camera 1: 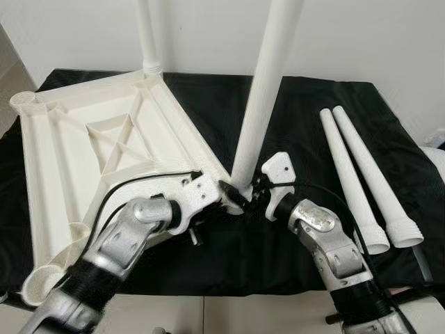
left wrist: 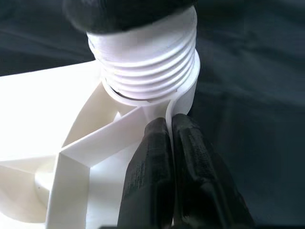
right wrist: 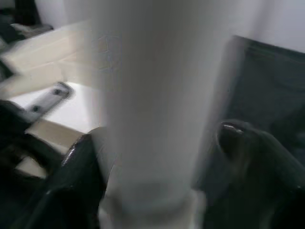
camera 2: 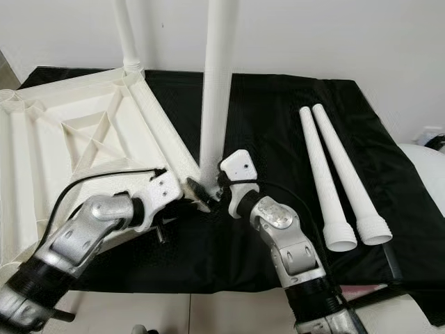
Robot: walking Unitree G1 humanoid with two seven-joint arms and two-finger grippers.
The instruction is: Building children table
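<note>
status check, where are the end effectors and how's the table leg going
Left end effector pinching tabletop corner socket rim. Right end effector around upright leg, threads still showing. Two spare legs lying clear.

No legible text, label, brand, number or sign on any surface; faint embossed marks on one black finger (left wrist: 143, 176) remain unreadable

Matt white plastic tabletop (camera 1: 83, 139), black cloth (camera 1: 306, 132)

tabletop (camera 1: 104, 139) left on cloth (camera 1: 306, 125), 2 loose legs (camera 1: 361, 174) right
</note>
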